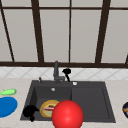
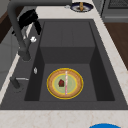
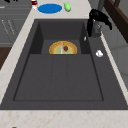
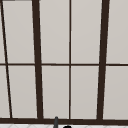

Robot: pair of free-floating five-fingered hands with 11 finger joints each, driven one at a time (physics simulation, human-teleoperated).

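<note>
- red ball (image 1: 67, 115): closest to the front camera, in front of the sink's (image 1: 90, 102) near rim, and it overlaps the right edge of the yellow-rimmed plate (image 1: 48, 108).
- left hand (image 1: 30, 111): hangs at the front-left corner of the sink, just left of the plate. It holds nothing that I can see, and I can't tell whether it is spread or closed.
- The plate lies flat on the floor of the left basin with food bits on it. Neither hand touches it.
- Counter: a blue plate (image 1: 6, 107) and a green vegetable (image 1: 8, 92) sit to the left. A dark dish (image 1: 125, 109) sits at the far right edge.
- faucet (image 1: 56, 71): stands upright at the back rim, with its spout reaching over the basin.
- right hand (image 1: 67, 72): hovers just right of the faucet, above the back rim. The palm is high and the fingers droop down, loose and apart, clamped on nothing. I can't tell whether it touches the faucet.
- Step, as I judge it: the right hand is in its approach to the faucet and has no grasp yet.
- The next move calls for a short sideways close-in to the faucet, then a wrap or a push on it, keeping clear of the small white object by its base.
- window (image 1: 70, 32): stands behind everything, with dark frames.
</note>
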